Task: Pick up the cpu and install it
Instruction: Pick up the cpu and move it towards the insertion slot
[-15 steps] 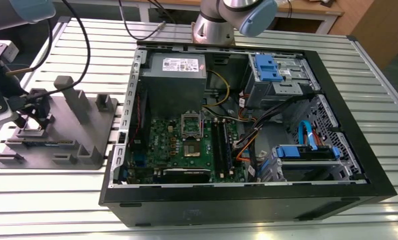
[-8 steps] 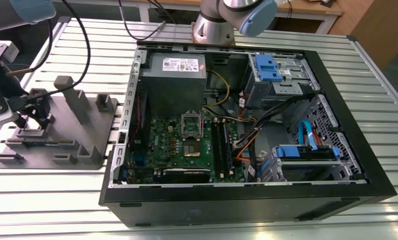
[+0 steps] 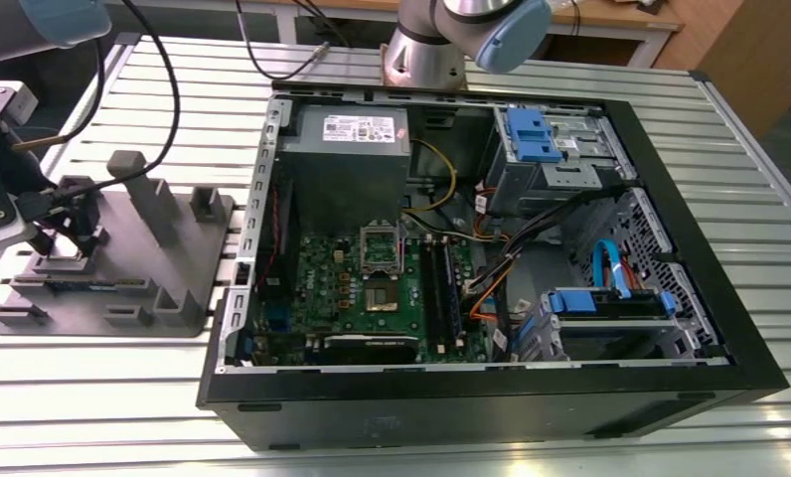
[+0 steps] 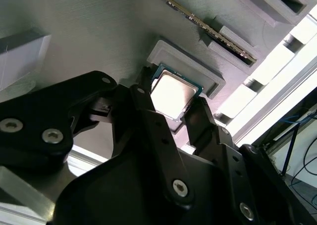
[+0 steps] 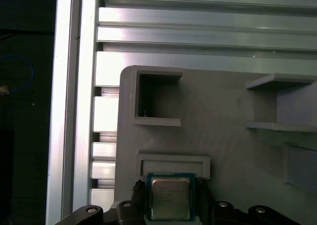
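The cpu [image 5: 170,199], a small square chip with a silvery top and a thin green rim, lies in a shallow pocket of the grey holder tray [image 5: 218,111]. My gripper [image 5: 169,190] is down over it, one black finger against each of two opposite edges of the cpu [image 4: 171,92]. In the second wrist view the fingertips [image 4: 196,111] touch the chip's sides, and the chip still rests against the pocket's raised lip. In the exterior view my gripper [image 3: 65,246] stands over the left part of the holder tray [image 3: 144,298]. The motherboard socket [image 3: 380,296] in the open computer case lies uncovered, its frame [image 3: 379,241] hinged up.
The open computer case [image 3: 489,397] takes up the middle and right of the slatted metal table [image 3: 104,397], with cables, drive bays and a power supply [image 3: 353,129] inside. Tall grey posts [image 3: 144,199] rise from the holder tray beside my gripper. The arm's base [image 3: 429,50] stands behind the case.
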Controlling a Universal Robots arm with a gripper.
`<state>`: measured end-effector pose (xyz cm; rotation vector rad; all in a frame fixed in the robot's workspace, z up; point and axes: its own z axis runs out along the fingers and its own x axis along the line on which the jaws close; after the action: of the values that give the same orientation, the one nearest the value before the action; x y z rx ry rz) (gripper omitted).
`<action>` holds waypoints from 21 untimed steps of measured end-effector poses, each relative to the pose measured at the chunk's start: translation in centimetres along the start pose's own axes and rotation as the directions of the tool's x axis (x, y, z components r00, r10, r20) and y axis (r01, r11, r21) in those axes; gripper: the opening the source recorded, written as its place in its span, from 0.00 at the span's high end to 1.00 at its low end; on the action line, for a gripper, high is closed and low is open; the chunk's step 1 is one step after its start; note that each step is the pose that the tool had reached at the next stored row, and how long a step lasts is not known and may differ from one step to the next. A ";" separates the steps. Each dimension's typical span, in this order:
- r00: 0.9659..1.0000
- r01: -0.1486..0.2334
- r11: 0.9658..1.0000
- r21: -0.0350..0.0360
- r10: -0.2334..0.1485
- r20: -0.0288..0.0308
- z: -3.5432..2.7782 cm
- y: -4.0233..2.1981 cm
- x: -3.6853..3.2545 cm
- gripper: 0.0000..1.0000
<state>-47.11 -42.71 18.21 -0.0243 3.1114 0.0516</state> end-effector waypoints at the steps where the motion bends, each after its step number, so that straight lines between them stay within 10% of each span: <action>1: 1.000 0.000 1.000 0.000 0.000 0.000 0.00 0.00 0.00 0.45; 21: 1.000 0.000 1.000 0.000 0.000 0.000 -0.73 0.03 -0.03 0.53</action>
<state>-47.11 -42.71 18.94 -0.0243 3.1111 0.0519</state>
